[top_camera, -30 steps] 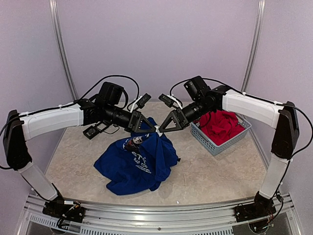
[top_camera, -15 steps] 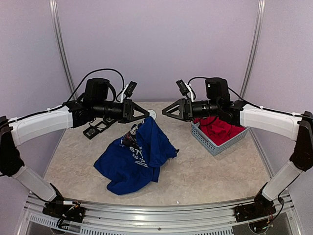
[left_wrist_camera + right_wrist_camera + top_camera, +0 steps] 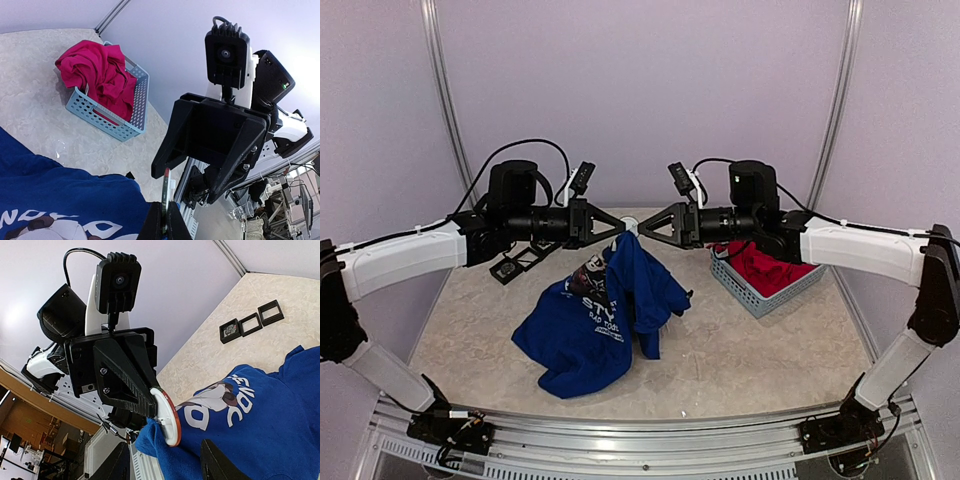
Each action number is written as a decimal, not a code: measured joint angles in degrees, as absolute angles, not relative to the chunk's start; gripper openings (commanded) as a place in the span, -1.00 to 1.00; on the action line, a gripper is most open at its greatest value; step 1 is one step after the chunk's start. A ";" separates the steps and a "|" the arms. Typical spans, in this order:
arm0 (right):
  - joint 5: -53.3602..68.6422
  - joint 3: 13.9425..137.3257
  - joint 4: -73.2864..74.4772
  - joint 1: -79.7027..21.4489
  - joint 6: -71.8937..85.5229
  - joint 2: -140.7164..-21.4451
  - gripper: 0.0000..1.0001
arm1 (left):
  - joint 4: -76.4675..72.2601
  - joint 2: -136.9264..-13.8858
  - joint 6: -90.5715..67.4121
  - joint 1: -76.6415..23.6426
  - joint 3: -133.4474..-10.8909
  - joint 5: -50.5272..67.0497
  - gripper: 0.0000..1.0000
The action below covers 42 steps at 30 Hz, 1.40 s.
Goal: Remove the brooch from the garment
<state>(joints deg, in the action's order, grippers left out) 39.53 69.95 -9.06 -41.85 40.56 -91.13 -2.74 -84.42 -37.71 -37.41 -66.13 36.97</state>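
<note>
Mid-air over the table [image 3: 750, 350], both arms meet tip to tip, and the brooch [image 3: 631, 229] sits right at the meeting point.

- Left gripper [image 3: 620, 228]: fingers together, clamped on the shirt [image 3: 605, 320] right at the brooch. The shirt hangs from that pinch, with its lower half bunched on the table. Can't tell whether the brooch rim is in the pinch too; the left wrist view shows it only edge-on.
- Right gripper [image 3: 167, 465]: fingers apart, holding nothing.
- Key relation: the brooch [image 3: 166, 417] lies straight ahead of the right gripper on its approach axis, just beyond the fingertips and not yet between them.
- It's a white disc with a red rim, standing roughly on edge and tilted. It is edge-on to the left wrist and shows as an oval to the right wrist.
- The right arm is the free one and just beside the brooch, so I judge the pull-off falls to it. The fingers need to straddle the rim, and the left holds the cloth as anchor.
- Risk: the right fingers catch the blue fabric bunched under the disc.

Writing: white block lettering on the chest print, too folded to make out a whole word. No brand marks readable.

Off to the right is a basket [image 3: 760, 295] with a red garment [image 3: 765, 262]. Small black frames [image 3: 515, 265] lie under the left arm.
</note>
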 measured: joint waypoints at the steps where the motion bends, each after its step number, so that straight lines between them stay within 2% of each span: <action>1: 39.68 70.15 -9.17 -41.95 40.69 -91.59 -0.13 | -3.14 -84.25 -37.95 -37.41 -65.67 36.95 -1.00; 13: 41.17 70.91 -10.20 -42.61 41.67 -93.58 -0.53 | -5.08 -83.83 -39.33 -37.41 -65.04 36.91 -1.00; 20: 42.81 73.36 -11.51 -42.74 42.74 -95.96 -1.00 | -5.10 -83.83 -39.55 -37.30 -65.04 36.99 -1.00; 21: 43.05 73.49 -11.86 -42.68 42.81 -96.05 -1.00 | -5.19 -83.83 -39.48 -37.12 -64.86 37.12 -0.93; 22: 43.24 73.56 -11.99 -42.68 43.22 -96.09 -1.00 | -5.21 -83.83 -39.44 -36.97 -64.84 37.15 -0.76; 24: 43.68 73.69 -11.97 -42.68 43.11 -96.09 -1.00 | -5.15 -83.79 -39.48 -36.95 -64.84 37.23 -0.22; 25: 43.77 74.00 -11.68 -42.72 42.63 -96.12 -1.00 | -5.10 -83.79 -39.29 -36.95 -64.82 37.26 -0.03; 28: 44.07 75.61 -8.03 -42.74 39.55 -96.23 -1.00 | -4.73 -83.66 -39.00 -37.04 -64.82 37.26 0.35; 30: 44.73 77.87 -3.90 -42.68 36.45 -96.64 -1.00 | -3.86 -83.50 -38.24 -37.06 -64.84 37.15 0.52; 33: 46.76 82.96 5.17 -42.00 30.33 -97.84 -1.00 | -0.86 -82.91 -36.60 -37.06 -64.84 36.99 0.63; 37: 50.59 90.96 20.38 -40.40 20.99 -100.16 -1.00 | 3.75 -82.52 -33.45 -37.04 -65.08 37.28 0.64; 42: 55.27 99.02 37.65 -39.33 10.22 -104.60 -1.00 | 10.28 -83.35 -29.15 -37.17 -68.20 38.76 0.44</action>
<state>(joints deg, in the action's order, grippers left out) 55.27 99.02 37.65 -39.33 10.22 -104.60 10.28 -83.35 -29.15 -37.17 -68.20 38.76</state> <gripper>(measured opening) 0.028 0.786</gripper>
